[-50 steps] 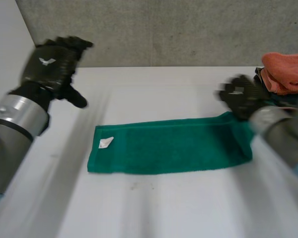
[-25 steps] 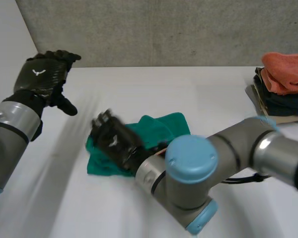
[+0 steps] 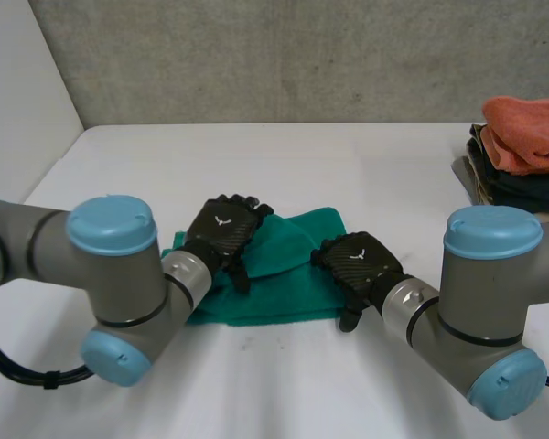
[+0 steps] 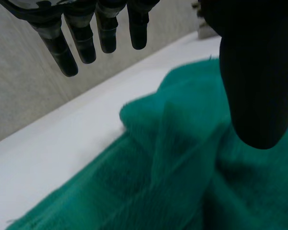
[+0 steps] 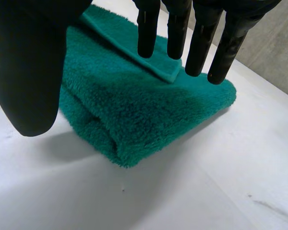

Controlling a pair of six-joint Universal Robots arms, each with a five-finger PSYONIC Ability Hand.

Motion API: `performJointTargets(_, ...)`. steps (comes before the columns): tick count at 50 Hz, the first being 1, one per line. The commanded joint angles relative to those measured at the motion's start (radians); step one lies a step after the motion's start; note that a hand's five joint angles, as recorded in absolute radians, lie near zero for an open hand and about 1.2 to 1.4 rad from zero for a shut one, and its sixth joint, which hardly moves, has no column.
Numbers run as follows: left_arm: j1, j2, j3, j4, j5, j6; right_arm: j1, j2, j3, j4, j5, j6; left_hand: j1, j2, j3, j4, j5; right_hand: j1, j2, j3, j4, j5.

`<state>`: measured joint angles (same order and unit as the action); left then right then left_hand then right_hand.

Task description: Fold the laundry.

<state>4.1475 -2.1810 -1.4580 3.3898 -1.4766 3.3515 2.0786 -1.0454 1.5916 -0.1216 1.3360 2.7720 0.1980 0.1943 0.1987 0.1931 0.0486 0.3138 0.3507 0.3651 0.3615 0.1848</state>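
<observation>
- A second ago the green towel lay long and flat on the tabletop. Now it is folded over on itself, so it is short and thick. It sits in the middle of the tabletop, between the two arms.
- The right hand was at the towel's right end. It swung that end across to the left and let go. Now it is at the new folded edge on the right.
- In the right wrist view, the right hand is spread. Its fingers are straight above the towel and pinch nothing.
- The left hand was up in the air, far to the left. It has come down over the left part of the towel.
- In the left wrist view, the left hand is spread too, with straight fingers off the towel.
- So the first fold looks done. But the top layer is lumpy and crooked, so I think it needs smoothing flat next.
- A pile of folded laundry waits at the far right edge.
</observation>
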Motion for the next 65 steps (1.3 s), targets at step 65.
performJointTargets(65,0.077,0.382,-0.200,-0.018,-0.202,-0.033,0.264,-0.033,-0.030,-0.236,0.020,-0.265,0.062,0.066,0.062,0.067,0.037,-0.139,-0.176,-0.191,-0.187,-0.185)
